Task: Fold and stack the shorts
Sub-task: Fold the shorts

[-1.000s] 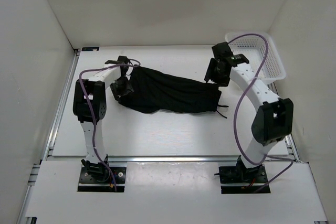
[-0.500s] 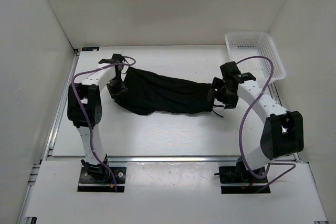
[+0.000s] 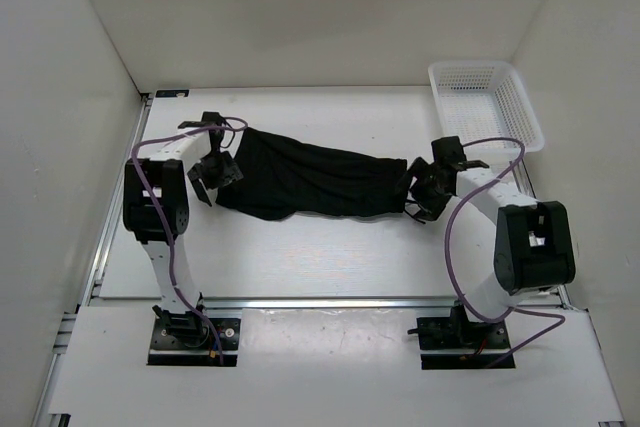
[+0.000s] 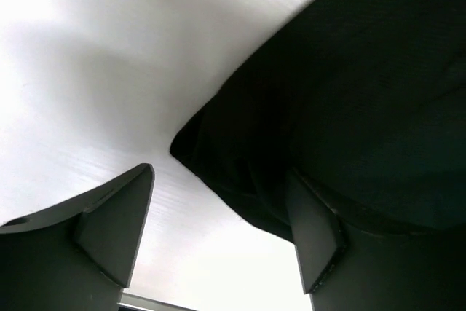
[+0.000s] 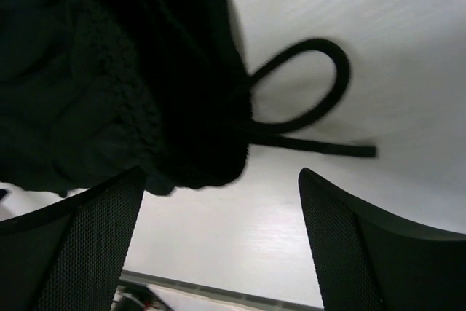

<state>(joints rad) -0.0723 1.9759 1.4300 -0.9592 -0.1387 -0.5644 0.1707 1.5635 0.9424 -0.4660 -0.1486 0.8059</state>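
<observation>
The black shorts (image 3: 315,179) lie stretched out left to right across the middle of the white table. My left gripper (image 3: 213,173) is open at their left end; in the left wrist view (image 4: 222,231) the fabric edge (image 4: 342,107) lies under the right finger, nothing pinched. My right gripper (image 3: 425,192) is open at their right end. In the right wrist view (image 5: 222,238) the bunched waistband (image 5: 131,85) and a looped black drawstring (image 5: 313,100) lie just ahead of the spread fingers.
A white mesh basket (image 3: 487,105) stands at the back right corner. White walls enclose the table on three sides. A metal rail (image 3: 320,302) runs along the front edge by the arm bases.
The right arm has come down to the right end of the shorts. The right gripper was already above the waistband. The shorts have shifted slightly left.
</observation>
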